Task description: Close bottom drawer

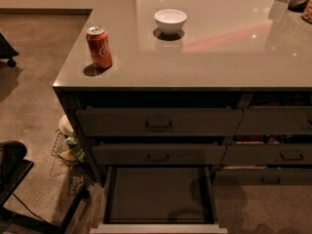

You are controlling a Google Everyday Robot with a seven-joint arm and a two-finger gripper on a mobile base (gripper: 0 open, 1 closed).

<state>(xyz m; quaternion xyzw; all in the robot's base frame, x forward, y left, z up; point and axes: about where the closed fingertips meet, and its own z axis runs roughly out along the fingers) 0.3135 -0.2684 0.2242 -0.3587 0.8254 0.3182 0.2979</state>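
The bottom drawer point(156, 196) is pulled far out of the left stack of the counter. Its dark flat interior is bare and its pale front rim point(158, 228) lies along the bottom edge of the camera view. The front panel and its handle are below the frame. Above it are two similar wide drawer fronts point(158, 123), slightly ajar. My gripper is out of view; no part of the arm shows.
A red soda can point(99, 47) and a white bowl point(170, 21) stand on the grey countertop point(219, 57). Narrower drawers point(273, 155) are at the right. A wire basket point(68, 147) with items sits on the floor at the left, next to a black chair base point(14, 179).
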